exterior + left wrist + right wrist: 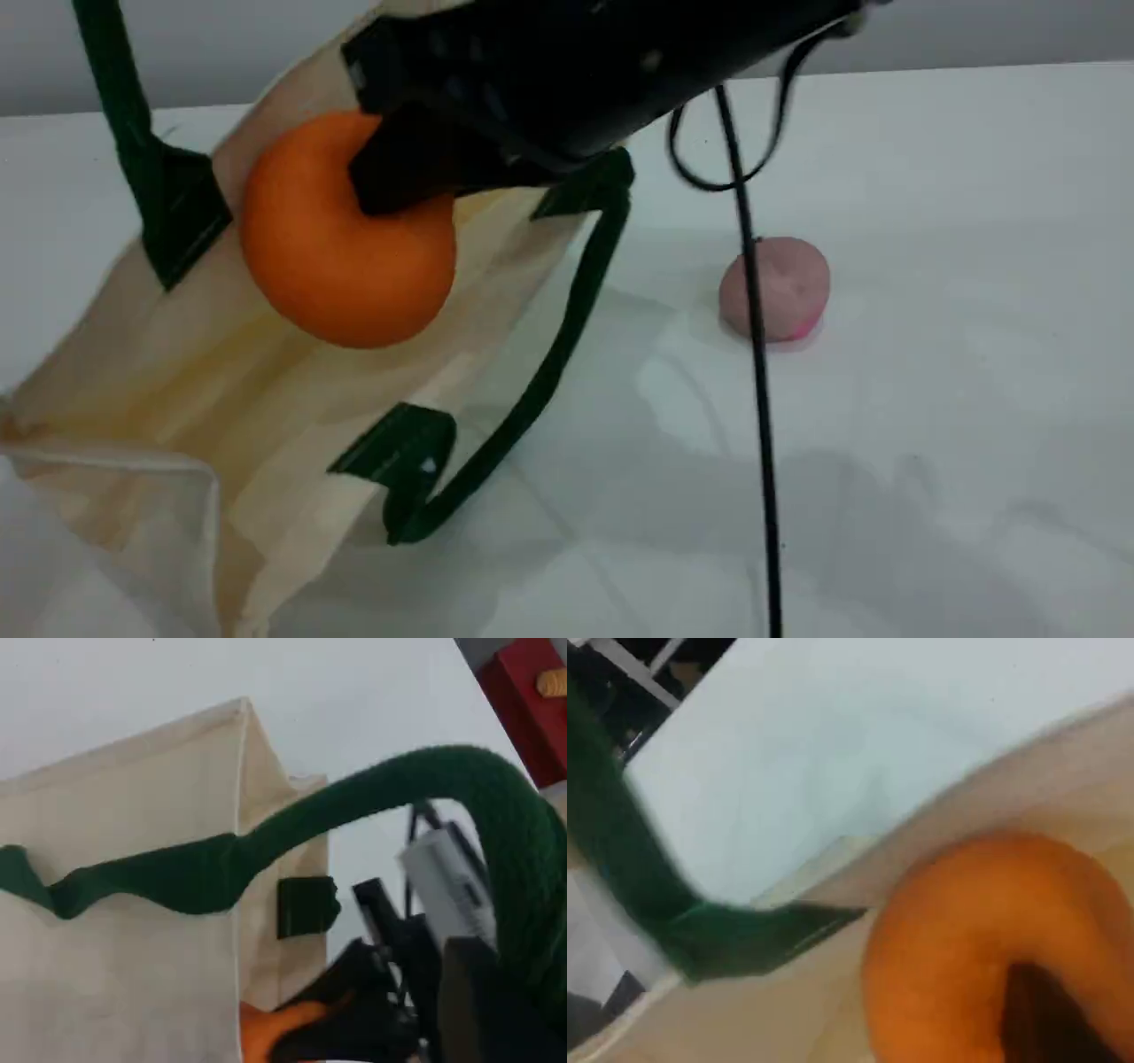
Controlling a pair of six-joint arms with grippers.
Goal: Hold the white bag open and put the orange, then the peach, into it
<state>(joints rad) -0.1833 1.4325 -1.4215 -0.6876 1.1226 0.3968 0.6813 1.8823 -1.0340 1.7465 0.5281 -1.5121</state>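
The white bag (177, 354) lies on the table's left side with its mouth gaping toward the right. Its far green handle (133, 133) is pulled straight up out of the scene view. In the left wrist view that handle (399, 788) arches over my left gripper (496, 1005), which is shut on it. My right gripper (390, 190) is shut on the orange (337, 266) and holds it just above the bag's mouth. The right wrist view shows the orange (966, 939) close over the bag's cream fabric (788, 1010). The peach (784, 283) rests on the table to the right.
The bag's near handle (567, 319) droops onto the white table beside the mouth. A thin black cable (757, 399) hangs down in front of the peach. A red object (523, 700) sits at the table's far edge in the left wrist view.
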